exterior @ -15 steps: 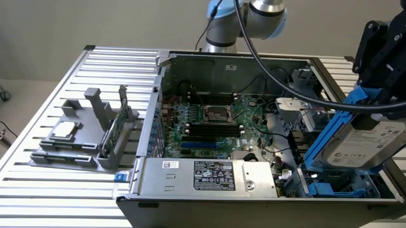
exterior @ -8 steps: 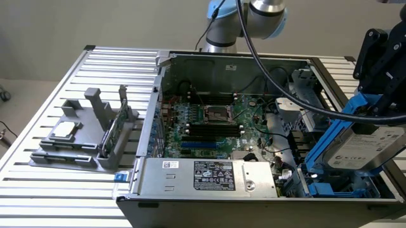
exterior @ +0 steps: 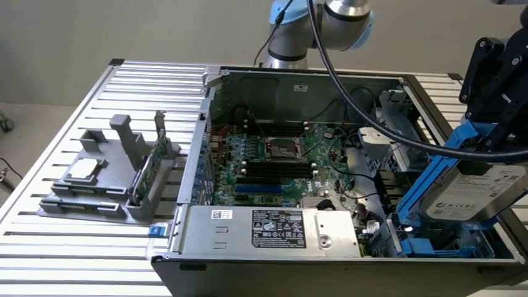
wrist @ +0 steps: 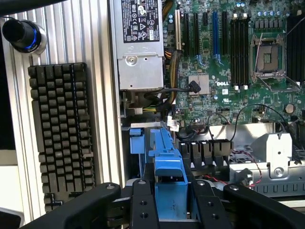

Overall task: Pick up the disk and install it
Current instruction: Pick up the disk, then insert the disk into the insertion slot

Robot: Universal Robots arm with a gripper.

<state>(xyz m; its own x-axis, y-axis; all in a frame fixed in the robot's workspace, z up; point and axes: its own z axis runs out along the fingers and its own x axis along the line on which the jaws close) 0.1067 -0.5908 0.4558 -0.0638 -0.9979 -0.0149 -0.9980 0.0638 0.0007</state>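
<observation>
1. Here the gripper (exterior: 488,141) is clamped on the disk (exterior: 483,193), fingers (wrist: 143,205) pressing its blue carrier frame (wrist: 169,164);
2. The disk hangs tilted above the drive bay (exterior: 429,245), at the exterior view's right of the computer case (exterior: 202,142).

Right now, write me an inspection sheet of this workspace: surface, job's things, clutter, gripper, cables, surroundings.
Surface: slatted aluminium table carrying an open grey computer case.
Job's things: silver-grey hard drive with white label and blue plastic frame, held tilted over the case's drive bay at the exterior view's right.
Clutter: grey plastic fixture holding a small square silver chip and a thin green circuit card; black keyboard beside the case.
Gripper: black gripper shut on the drive's blue frame.
Cables: thick black cable hanging from the arm across the case.
Surroundings: plain beige wall; grey robot arm with blue joint covers behind the case; floor with a wheel and a thin cable at the exterior view's left edge.
</observation>
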